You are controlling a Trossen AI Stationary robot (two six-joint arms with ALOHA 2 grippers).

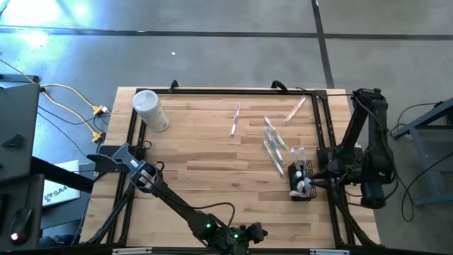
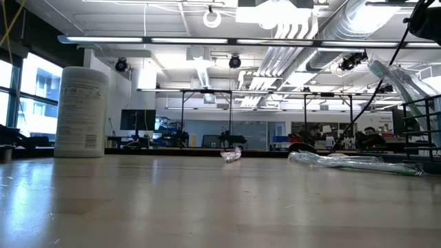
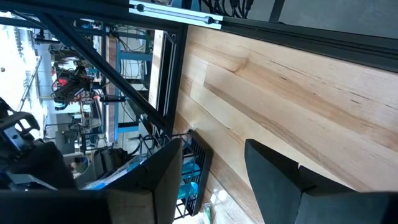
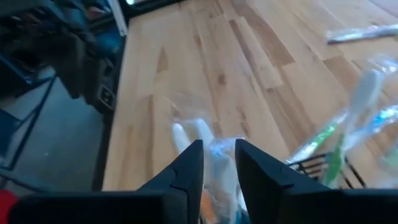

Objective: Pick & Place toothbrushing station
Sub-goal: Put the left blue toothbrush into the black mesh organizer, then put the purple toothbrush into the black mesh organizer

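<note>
Big open lab behind, ceiling lights and ducts. Wood-plank desk (image 1: 212, 152). White canister (image 1: 151, 110) at far left corner. Left gripper (image 3: 211, 180) at near edge, jaws apart. Right gripper (image 4: 219, 163) closing on wrapped toothbrush (image 4: 214, 158) over mesh holder (image 1: 300, 181), right edge. Loose toothbrushes (image 1: 274, 145) nearby.

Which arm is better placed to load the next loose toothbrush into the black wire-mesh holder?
Right. The right gripper sits at the black wire-mesh holder, jaws closing on a wrapped toothbrush, with the loose wrapped toothbrushes nearby. The left gripper waits at the table's near edge.
</note>
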